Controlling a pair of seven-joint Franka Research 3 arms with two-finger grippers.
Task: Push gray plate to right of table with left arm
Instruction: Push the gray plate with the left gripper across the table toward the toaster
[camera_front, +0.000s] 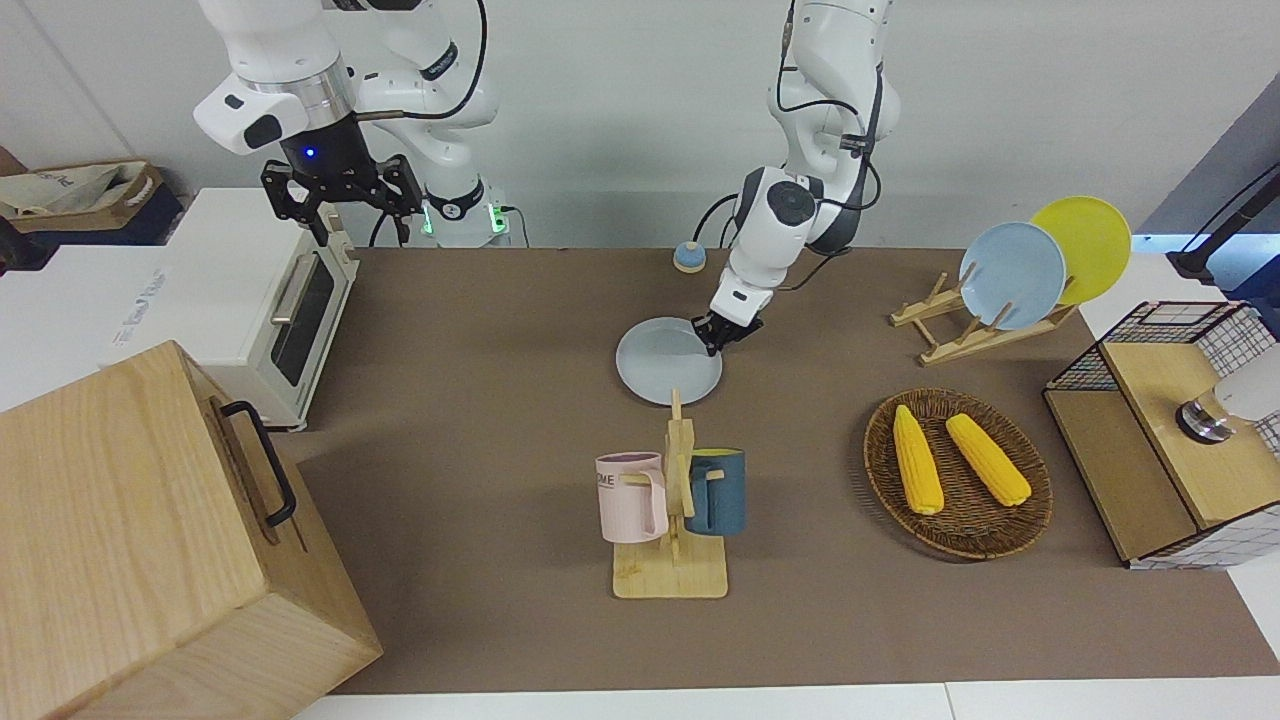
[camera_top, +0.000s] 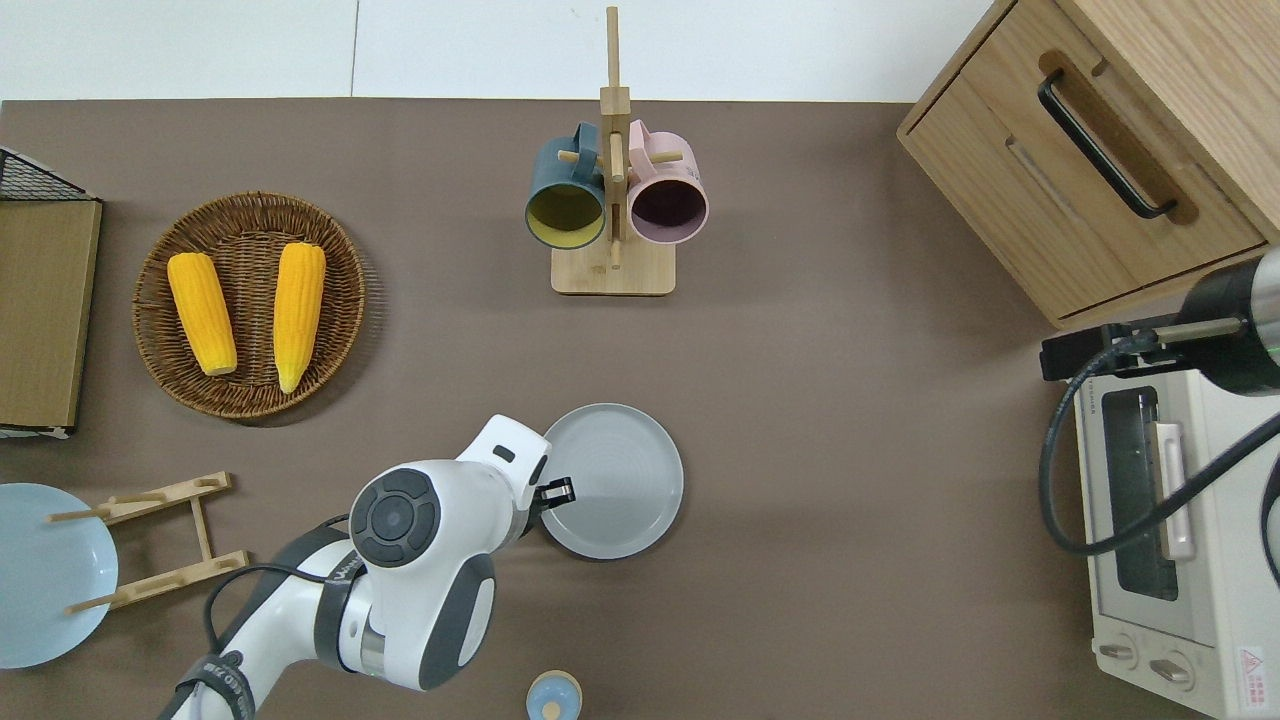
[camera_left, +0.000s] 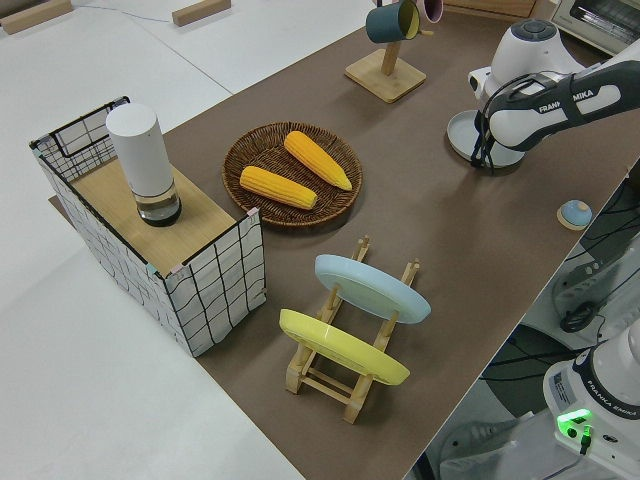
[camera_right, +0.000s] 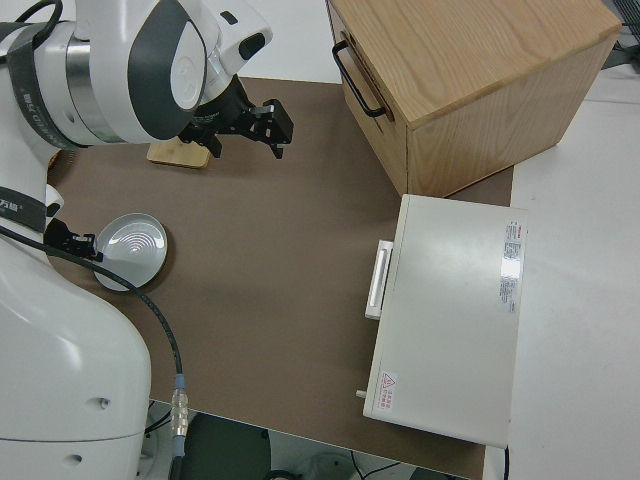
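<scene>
The gray plate (camera_front: 660, 365) (camera_top: 620, 480) (camera_left: 462, 133) (camera_right: 135, 245) lies flat on the brown table (camera_front: 480, 400), near its middle. My left gripper (camera_front: 718, 338) (camera_top: 556, 492) (camera_left: 485, 160) (camera_right: 72, 240) is down at table level, shut on the plate's rim. Its fingertips touch the plate's rim on the side toward the left arm's end of the table. The right arm is parked, and its gripper (camera_front: 335, 205) (camera_right: 268, 125) is open and empty.
A mug rack (camera_front: 672, 500) with a pink and a blue mug stands farther from the robots than the plate. Toward the left arm's end are a corn basket (camera_front: 880, 420), a dish rack (camera_front: 960, 330) and a wire crate (camera_front: 1170, 420). A toaster oven (camera_front: 250, 300) and wooden cabinet (camera_front: 140, 530) fill the right arm's end.
</scene>
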